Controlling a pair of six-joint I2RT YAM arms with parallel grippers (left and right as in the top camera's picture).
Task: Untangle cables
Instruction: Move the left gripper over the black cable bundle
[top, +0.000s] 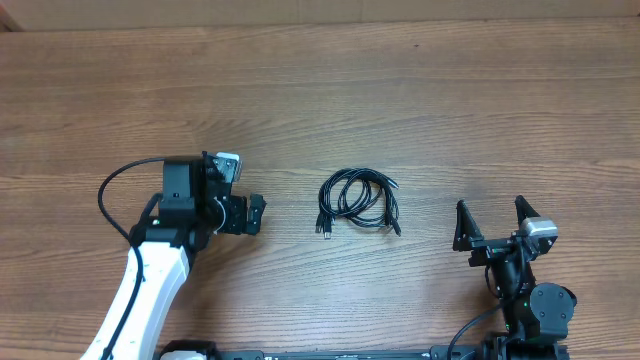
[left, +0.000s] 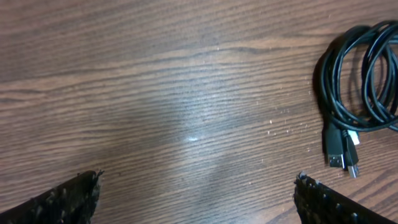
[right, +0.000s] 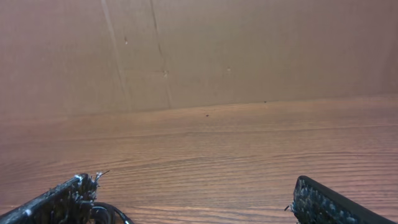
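Observation:
The cables (top: 358, 200) lie in one loose black coil on the wooden table (top: 400, 90), near its middle, with small plugs at the coil's lower left and right. My left gripper (top: 257, 213) stands open just left of the coil, apart from it. From the left wrist, the cables (left: 326, 87) and two plugs (left: 339, 152) lie at the upper right, beyond the open left gripper (left: 196, 190), which holds nothing. My right gripper (top: 490, 208) is open to the right of the coil, pointing at the table's far edge. The right gripper (right: 196, 199) has bare wood between its fingers.
A brown cardboard wall (right: 249, 50) rises along the table's far edge. The left arm's thicker black wire (top: 105, 195) loops out at its left side. A dark curved cord (right: 112, 214) shows beside the right gripper's left finger; whose it is I cannot tell.

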